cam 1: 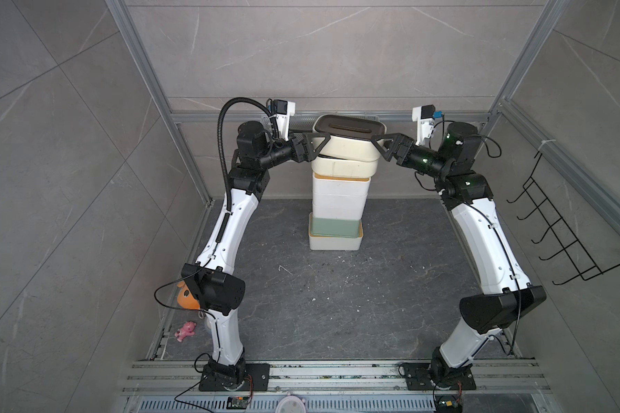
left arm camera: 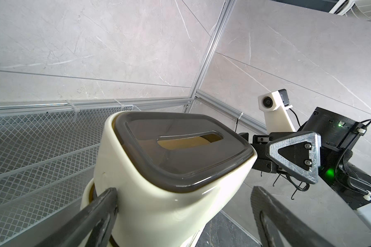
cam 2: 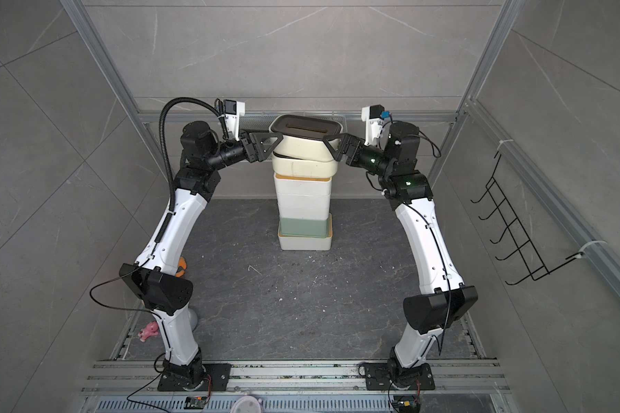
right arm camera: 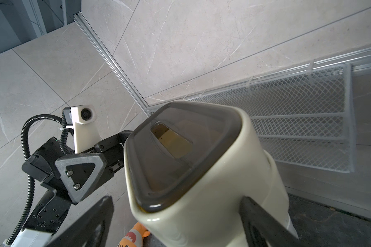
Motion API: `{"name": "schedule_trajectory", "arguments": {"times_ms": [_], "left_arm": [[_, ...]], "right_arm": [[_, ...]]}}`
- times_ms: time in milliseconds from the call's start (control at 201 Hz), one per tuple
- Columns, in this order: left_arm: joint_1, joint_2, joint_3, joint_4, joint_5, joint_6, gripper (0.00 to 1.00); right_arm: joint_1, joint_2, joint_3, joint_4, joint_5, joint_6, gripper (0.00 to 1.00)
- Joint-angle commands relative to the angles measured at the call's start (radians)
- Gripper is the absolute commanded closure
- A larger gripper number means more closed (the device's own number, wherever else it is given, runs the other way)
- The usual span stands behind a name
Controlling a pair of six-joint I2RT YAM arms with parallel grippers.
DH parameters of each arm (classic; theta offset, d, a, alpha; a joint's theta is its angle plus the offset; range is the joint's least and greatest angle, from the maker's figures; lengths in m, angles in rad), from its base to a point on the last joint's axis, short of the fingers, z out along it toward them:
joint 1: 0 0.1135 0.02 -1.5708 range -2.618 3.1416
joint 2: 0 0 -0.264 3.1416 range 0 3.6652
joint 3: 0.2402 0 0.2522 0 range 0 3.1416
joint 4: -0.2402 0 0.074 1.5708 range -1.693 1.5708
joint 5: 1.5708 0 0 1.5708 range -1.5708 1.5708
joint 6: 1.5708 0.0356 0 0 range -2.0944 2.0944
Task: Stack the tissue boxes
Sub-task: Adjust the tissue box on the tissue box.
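Box, slot up, lies lengthwise between left claw and right claw, both spread.

- A stack of tissue boxes rises from the dark desk.
- A cream box with a dark brown lid tops the stack, sitting slightly askew.
- The left gripper and right gripper meet that top box's two ends.
- A sage green box sits second from the stack's foot.
- An orange plush toy lies well left of the stack, mostly hidden.
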Motion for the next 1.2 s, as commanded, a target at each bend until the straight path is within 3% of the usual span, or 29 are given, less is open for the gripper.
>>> {"name": "schedule_trajectory", "arguments": {"times_ms": [0, 568, 793, 1196], "left_arm": [[-0.057, -0.062, 0.002, 0.006, 0.091, 0.032, 0.01], [-0.057, -0.059, -0.023, 0.022, 0.086, 0.032, 0.02], [-0.055, -0.056, -0.007, -0.031, 0.0, 0.038, 0.01], [-0.041, -0.037, 0.053, -0.084, -0.059, 0.022, 0.0]], "right_arm": [[0.041, 0.042, 0.037, -0.019, -0.069, -0.003, 0.06], [0.042, 0.069, 0.078, -0.054, -0.054, -0.009, 0.06], [0.042, 0.047, 0.081, -0.076, -0.018, -0.035, 0.0], [0.043, 0.011, 0.049, -0.092, 0.035, -0.058, 0.0]]}}
